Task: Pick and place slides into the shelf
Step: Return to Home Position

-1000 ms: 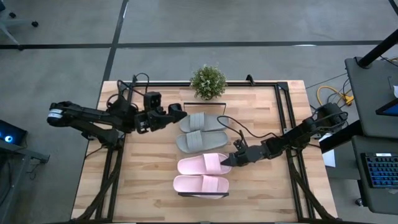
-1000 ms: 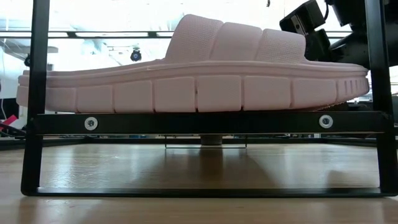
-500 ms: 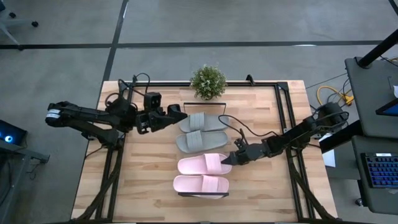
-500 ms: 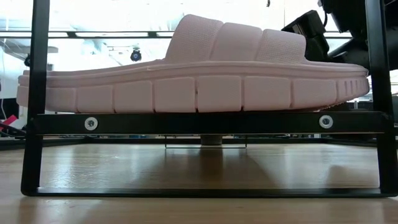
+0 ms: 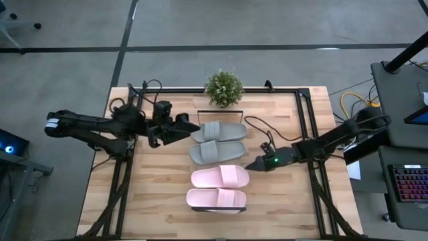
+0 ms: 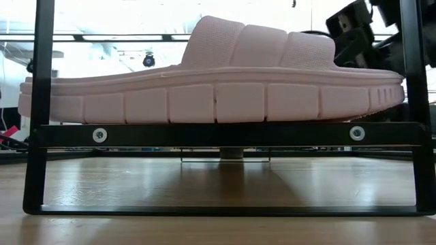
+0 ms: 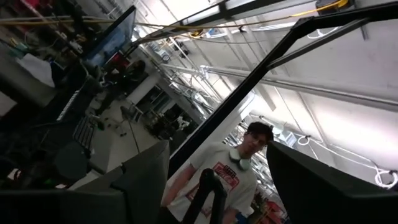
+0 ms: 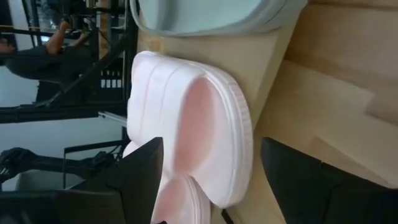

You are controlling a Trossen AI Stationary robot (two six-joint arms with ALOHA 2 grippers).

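All four slides lie on the shelf [image 6: 218, 134], in one row from the far edge of the surface [image 5: 160, 194] towards its near edge. The shelf stands at the middle of the surface and runs the same way. In order they are the far grey slide [image 5: 219, 131], the second grey slide [image 5: 214, 153], the far pink slide [image 5: 220, 177] and the near pink slide [image 5: 216, 198]. Each slide has its long axis across the shelf, from left to right. In the low view the strap of the near pink slide sits nearer its right end.

The right gripper [image 5: 250, 166] is just beside the right end of the far pink slide. Its fingers are spread and hold nothing. The left gripper [image 5: 189, 124] is high above the surface, also spread and empty.

A plant [image 5: 223, 88] stands at the far edge. A person [image 7: 233, 177] shows in the room.
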